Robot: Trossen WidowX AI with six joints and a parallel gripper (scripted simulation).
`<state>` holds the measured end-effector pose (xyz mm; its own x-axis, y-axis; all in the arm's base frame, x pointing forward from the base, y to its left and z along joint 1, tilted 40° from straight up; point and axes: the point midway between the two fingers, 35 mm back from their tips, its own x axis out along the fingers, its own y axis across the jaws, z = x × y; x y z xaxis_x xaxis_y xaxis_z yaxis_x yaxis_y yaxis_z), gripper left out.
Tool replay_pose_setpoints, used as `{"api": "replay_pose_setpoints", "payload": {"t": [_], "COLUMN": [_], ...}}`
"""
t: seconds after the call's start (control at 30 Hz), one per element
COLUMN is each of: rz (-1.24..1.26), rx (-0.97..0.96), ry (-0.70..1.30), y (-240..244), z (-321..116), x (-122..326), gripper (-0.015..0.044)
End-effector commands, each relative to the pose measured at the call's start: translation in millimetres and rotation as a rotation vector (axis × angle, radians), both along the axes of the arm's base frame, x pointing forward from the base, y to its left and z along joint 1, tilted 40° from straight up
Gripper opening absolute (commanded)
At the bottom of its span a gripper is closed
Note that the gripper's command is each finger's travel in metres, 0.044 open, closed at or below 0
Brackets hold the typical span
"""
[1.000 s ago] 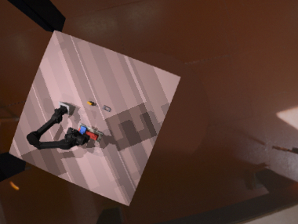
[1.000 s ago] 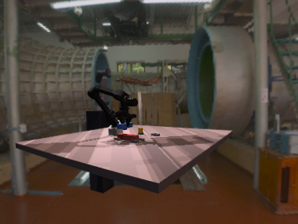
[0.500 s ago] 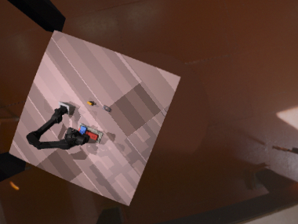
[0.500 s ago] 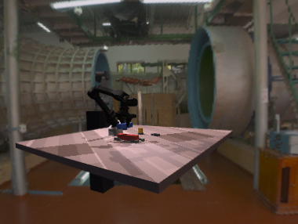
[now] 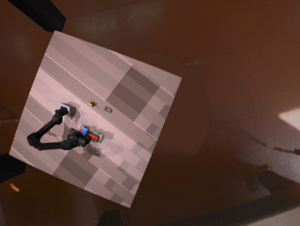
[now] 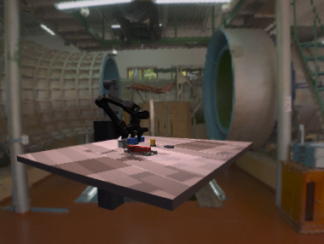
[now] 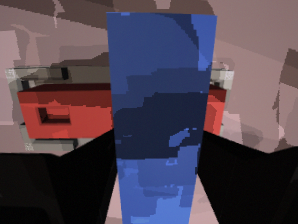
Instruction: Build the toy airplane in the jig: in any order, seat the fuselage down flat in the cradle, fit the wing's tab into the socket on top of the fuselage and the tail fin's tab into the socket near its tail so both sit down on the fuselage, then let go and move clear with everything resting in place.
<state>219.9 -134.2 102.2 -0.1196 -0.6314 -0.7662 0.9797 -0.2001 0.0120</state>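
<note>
The red fuselage (image 5: 94, 137) (image 6: 139, 148) (image 7: 90, 120) lies lengthwise in the grey cradle (image 5: 103, 137) (image 7: 87, 75). An open socket (image 7: 55, 116) shows near its left end in the wrist view. My gripper (image 7: 154, 132) is shut on the blue wing (image 5: 84, 130) (image 6: 135, 140) (image 7: 162, 45). The wing lies crosswise over the fuselage, right of its middle in the wrist view, and hides that part and any socket there. I cannot tell whether its tab is in. The yellow tail fin (image 5: 91, 103) (image 6: 153, 142) stands on the table, away from the cradle.
A small dark grey holder (image 5: 108, 109) (image 6: 169, 147) lies beside the tail fin. The arm's pale base plate (image 5: 65, 107) is at the left of the tabletop (image 5: 118, 79) in the top view. The arm bends around from it to the cradle.
</note>
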Motion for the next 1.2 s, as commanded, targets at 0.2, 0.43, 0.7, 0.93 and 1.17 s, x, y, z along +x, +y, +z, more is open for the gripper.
{"api": "replay_pose_setpoints", "payload": {"t": [0.2, 0.43, 0.7, 0.93, 1.17], "rz": [0.004, -0.001, -0.001, -0.001, -0.001], "rx": [-0.004, -0.001, -0.001, -0.001, -0.001], "ry": [0.003, 0.001, 0.001, 0.001, 0.001], "y": [-9.7, -9.9, -9.9, -9.9, -9.9], "z": [-10.8, -11.1, -11.1, -11.1, -11.1], "x": [-2.2, -2.6, -2.6, -2.6, -2.6], "gripper": [0.0196, 0.0189, 0.0104, 0.0288, 0.0440]}}
